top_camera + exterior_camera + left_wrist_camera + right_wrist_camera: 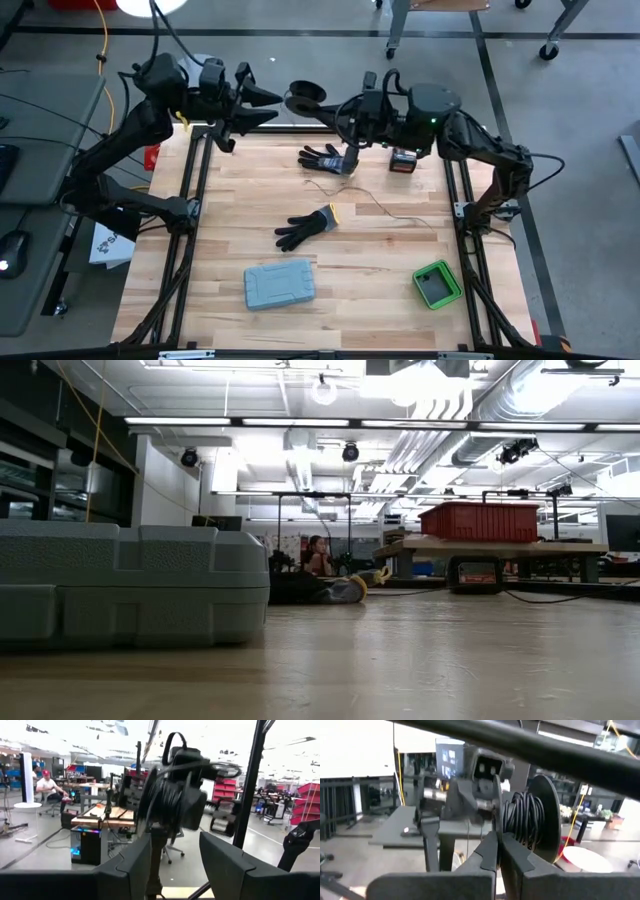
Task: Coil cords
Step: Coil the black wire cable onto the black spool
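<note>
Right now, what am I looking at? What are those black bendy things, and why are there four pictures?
The black bendy things are two robot arms, and each one ends in a two-finger gripper. One picture looks down from above the table. One sits at table height. The other two come from cameras on the arms' wrists.

On the wooden table lie a black glove, a second glove, a grey case, a green box, a small red and black device and a very thin dark wire.

Both arms reach to a black reel above the table's far edge, with dark cord wound on it. The left gripper is open, facing the reel. The right gripper is shut on its rim, holding it up. I cannot tell whether it pinches the wire.
</note>
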`<state>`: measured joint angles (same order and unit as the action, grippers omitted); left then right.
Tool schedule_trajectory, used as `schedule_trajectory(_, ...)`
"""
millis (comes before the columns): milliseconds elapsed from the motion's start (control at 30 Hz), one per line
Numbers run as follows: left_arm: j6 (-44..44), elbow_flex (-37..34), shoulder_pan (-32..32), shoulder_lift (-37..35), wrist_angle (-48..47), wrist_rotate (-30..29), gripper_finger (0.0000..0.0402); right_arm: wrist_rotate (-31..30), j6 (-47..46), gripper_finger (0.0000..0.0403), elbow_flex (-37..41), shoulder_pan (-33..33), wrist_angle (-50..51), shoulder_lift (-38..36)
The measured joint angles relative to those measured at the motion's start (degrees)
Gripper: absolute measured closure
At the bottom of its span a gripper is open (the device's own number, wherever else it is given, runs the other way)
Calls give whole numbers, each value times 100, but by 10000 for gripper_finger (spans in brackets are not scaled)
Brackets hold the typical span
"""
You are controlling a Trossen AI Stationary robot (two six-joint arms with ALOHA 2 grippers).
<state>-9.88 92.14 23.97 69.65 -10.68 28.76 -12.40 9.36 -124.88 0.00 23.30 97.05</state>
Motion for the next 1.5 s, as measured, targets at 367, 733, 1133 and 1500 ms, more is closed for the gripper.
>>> schedule_trajectory(367,-135,-4,-52,46,460,-91,236,41,121,403,2,-1,-696,91)
schedule_trajectory(733,-248,-4,-167,257,801,-85,236,113,119,403,2,-87,-904,233)
schedule_trajectory(1133,-55,-4,-105,201,980,-129,293,142,165,403,2,-131,-941,261)
schedule_trajectory(1500,115,-2,-105,207,890,-149,394,153,158,403,2,-181,-938,261)
